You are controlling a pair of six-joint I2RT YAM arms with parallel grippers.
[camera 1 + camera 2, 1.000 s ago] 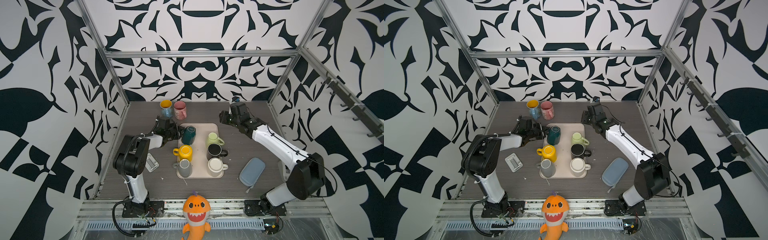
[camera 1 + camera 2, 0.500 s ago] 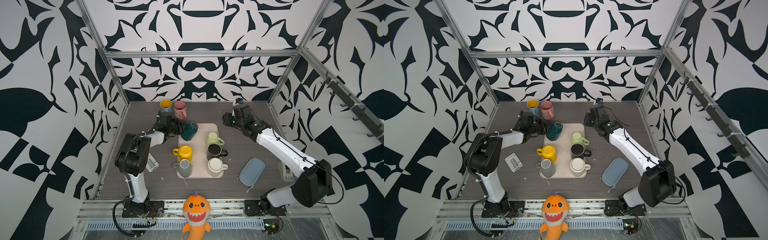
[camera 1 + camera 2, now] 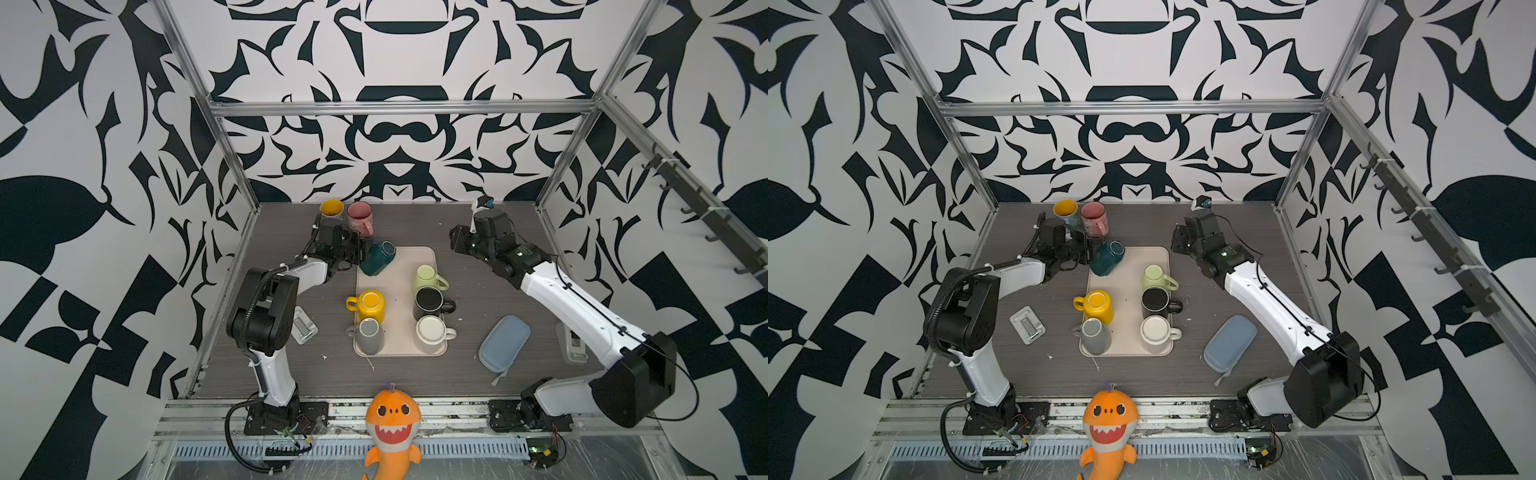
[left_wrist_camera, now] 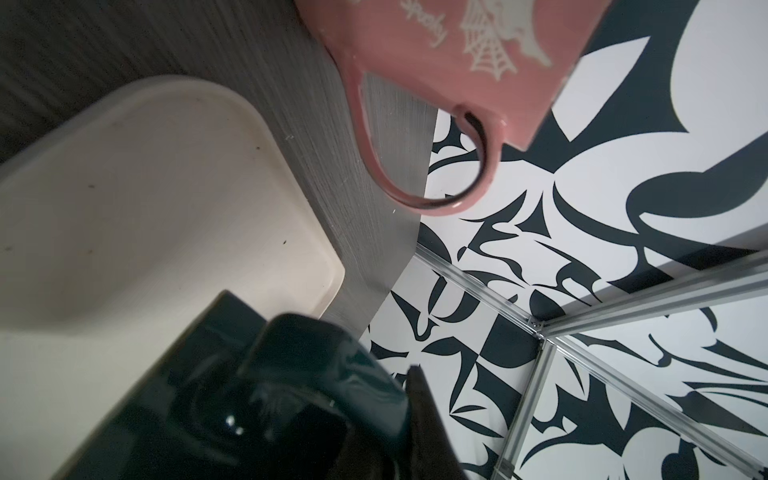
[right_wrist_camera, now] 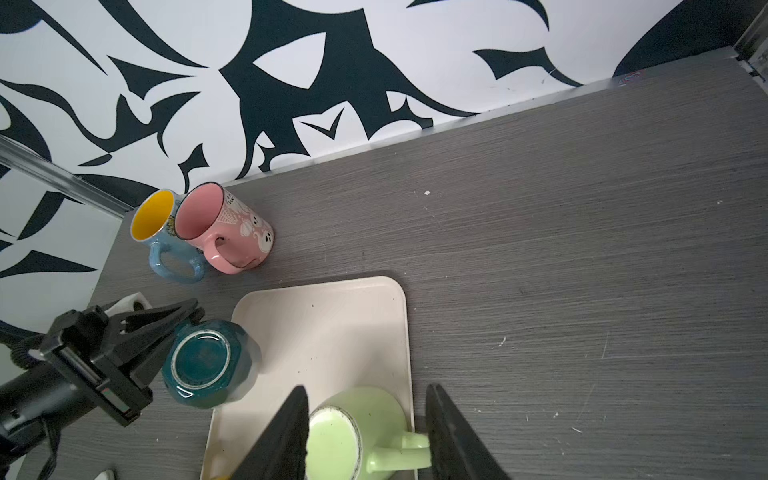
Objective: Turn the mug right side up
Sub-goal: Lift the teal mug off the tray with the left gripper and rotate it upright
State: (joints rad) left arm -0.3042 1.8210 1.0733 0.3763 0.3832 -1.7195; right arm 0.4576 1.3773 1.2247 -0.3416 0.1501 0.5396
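A dark teal mug (image 3: 377, 258) (image 3: 1108, 258) hangs tilted over the far left corner of the cream tray (image 3: 415, 257) (image 3: 1142, 257), its base turned up and to the right. My left gripper (image 3: 355, 251) (image 3: 1086, 251) is shut on it from the left, at the handle side. The left wrist view shows the mug's glossy body (image 4: 249, 395) close against one dark finger (image 4: 419, 399). In the right wrist view its ringed base (image 5: 201, 359) faces the camera. My right gripper (image 3: 457, 241) (image 5: 368, 390) stands open, high over the table just off the tray's far right corner, holding nothing.
Several mugs sit base-up on the tray: light green (image 3: 428, 277), black (image 3: 430, 301), white (image 3: 432, 332), yellow (image 3: 368, 305), grey (image 3: 370, 334). A pink mug (image 3: 360, 218) and a blue one (image 3: 331, 210) stand upright just behind my left gripper. A blue pouch (image 3: 504, 343) lies right of the tray.
My left gripper has lifted the teal mug off the tray, carried it toward the back and tilted it. My right arm has drawn only a little farther to the right, already off the tray.
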